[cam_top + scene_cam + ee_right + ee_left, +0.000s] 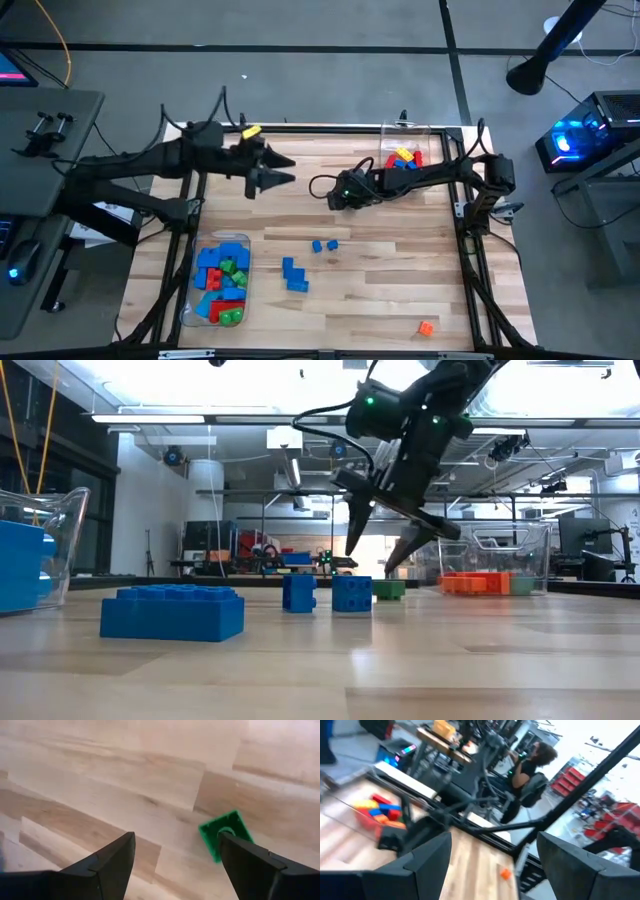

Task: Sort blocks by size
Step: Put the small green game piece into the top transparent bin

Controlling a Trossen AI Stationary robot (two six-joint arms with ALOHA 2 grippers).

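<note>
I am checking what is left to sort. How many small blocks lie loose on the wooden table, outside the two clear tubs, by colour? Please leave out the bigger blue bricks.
Small blue studded plastic blocks: 2
Small green studded plastic block: 1
Small orange plastic block: 1
Total: 4

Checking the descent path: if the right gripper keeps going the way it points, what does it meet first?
Probably the small green block lying ahead of the open right gripper, then the wooden table; depth is unclear.
</note>
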